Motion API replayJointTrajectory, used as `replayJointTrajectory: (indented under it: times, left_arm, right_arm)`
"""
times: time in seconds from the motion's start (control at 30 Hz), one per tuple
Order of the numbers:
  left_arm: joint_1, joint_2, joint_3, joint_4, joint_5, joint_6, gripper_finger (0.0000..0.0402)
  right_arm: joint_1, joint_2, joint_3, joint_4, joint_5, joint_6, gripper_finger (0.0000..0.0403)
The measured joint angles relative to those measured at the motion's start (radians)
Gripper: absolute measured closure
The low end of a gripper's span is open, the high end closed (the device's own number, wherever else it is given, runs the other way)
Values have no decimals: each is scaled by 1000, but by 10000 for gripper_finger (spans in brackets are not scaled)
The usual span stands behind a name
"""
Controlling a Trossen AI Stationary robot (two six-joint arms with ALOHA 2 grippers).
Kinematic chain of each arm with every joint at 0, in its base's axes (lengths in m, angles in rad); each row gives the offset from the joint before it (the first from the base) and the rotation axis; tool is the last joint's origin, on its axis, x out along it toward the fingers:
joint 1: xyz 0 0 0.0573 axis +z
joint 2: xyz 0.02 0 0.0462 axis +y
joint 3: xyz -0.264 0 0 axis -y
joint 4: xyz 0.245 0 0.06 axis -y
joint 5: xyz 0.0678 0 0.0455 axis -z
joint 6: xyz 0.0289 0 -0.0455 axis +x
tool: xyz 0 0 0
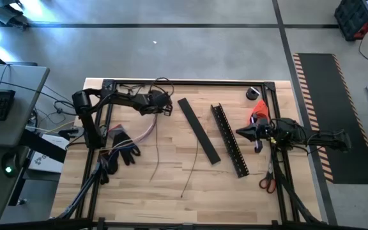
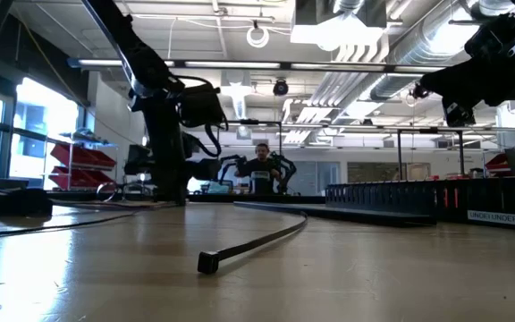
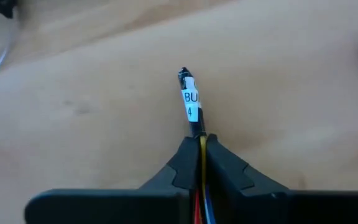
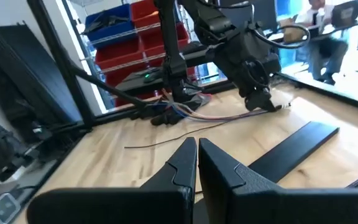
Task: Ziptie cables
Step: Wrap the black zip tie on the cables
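Lying nearest, a zip tie (image 2: pixel 257 241) is waiting mid-table while I'm pinching the cables (image 3: pixel 189 102) in my left gripper (image 3: pixel 202 144), their length running back from it; right gripper (image 4: pixel 197 149) is idling pressed together.

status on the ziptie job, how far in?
Early. Done: the left gripper is shut on the labelled end of the cables, just above the table. In hand: gathering them. Left: the zip tie lies loose, nothing is bound, and the right gripper waits shut and empty.
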Motion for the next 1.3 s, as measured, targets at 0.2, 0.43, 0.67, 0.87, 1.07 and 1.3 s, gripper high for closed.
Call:
replayJointTrajectory:
  times: [0.2,0.43,0.67,0.87,1.07,1.3]
  left_arm:
    - [-226,-82,-5,-15,-17,-42,398]
    - [-591,-124,-3,108,-270,-35,400]
    - [-819,-86,13,533,-487,238,401]
    - [-879,14,150,623,-568,439,401]
    - [-873,123,291,624,-570,560,401]
    - [-872,187,362,630,-575,601,401]
  right_arm:
    - [5,49,0,11,-108,-44,402]
    - [96,185,0,133,-122,-2,402]
    - [197,420,0,463,-66,30,379]
    - [270,676,17,648,67,24,303]
    - [342,934,157,707,91,-36,227]
    - [402,1177,270,801,204,-43,191]
